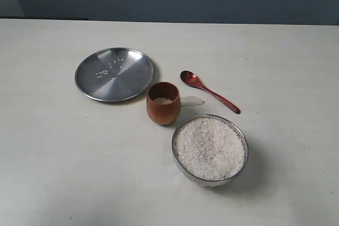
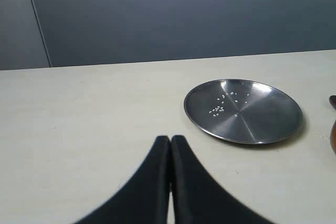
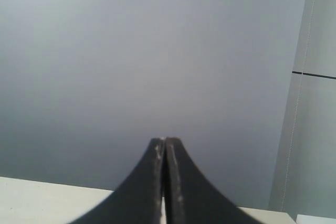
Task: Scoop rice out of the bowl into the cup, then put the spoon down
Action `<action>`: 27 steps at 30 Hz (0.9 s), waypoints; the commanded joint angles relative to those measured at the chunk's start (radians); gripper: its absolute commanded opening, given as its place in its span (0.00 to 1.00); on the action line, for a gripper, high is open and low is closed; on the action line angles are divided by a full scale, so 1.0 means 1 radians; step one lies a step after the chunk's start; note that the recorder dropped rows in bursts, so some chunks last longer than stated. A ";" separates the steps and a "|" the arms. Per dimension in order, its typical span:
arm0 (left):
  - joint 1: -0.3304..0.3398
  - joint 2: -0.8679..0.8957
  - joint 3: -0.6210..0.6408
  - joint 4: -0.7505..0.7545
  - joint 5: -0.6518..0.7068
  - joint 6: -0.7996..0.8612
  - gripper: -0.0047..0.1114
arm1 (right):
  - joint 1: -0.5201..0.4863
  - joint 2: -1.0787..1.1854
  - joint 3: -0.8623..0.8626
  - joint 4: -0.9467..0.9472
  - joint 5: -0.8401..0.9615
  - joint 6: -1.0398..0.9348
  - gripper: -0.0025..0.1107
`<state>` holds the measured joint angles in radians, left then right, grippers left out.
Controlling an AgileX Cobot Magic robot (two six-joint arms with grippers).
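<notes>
You have the table [image 1: 53, 157] with neither pincer near the cup [image 1: 162, 112]: the left gripper [image 2: 170, 139] and the right gripper [image 3: 164, 140] are each pressed tight together on nothing. The plate [image 1: 127, 86] lies behind and left of the cup. The bowl [image 1: 212, 182], heaped with rice [image 1: 210, 148], sits just in front and right of the cup. The spoon [image 1: 209, 92] lies flat on the table just behind and right of the cup.

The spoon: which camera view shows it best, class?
Exterior view: the spoon is fully visible, scoop to handle tip. The left wrist view catches only a dark sliver at its edge, possibly the scoop; the right wrist view shows none.
</notes>
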<state>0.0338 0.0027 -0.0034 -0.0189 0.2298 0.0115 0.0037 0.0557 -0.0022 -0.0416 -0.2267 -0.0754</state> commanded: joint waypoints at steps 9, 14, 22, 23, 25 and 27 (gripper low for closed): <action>0.004 -0.003 0.003 -0.031 -0.082 -0.001 0.04 | -0.003 0.002 0.002 0.003 -0.059 0.003 0.02; 0.004 -0.003 0.003 -0.103 -0.255 -0.048 0.04 | -0.003 0.002 0.002 0.003 -0.217 0.005 0.02; 0.004 -0.003 -0.046 -0.344 -0.324 -0.139 0.04 | -0.003 0.002 0.002 0.003 -0.444 0.005 0.02; 0.004 -0.003 -0.096 -0.318 -0.270 -0.139 0.04 | -0.003 0.002 0.002 0.004 -0.469 0.005 0.02; 0.004 -0.003 -0.195 -0.241 -0.207 -0.139 0.04 | -0.003 0.002 0.002 0.026 -0.533 0.141 0.02; 0.004 -0.003 -0.283 -0.207 -0.168 -0.139 0.04 | -0.003 0.002 0.002 0.004 -0.453 0.335 0.02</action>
<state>0.0338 0.0027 -0.2151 -0.2650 0.0212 -0.1234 0.0037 0.0557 -0.0022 -0.0274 -0.7329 0.0992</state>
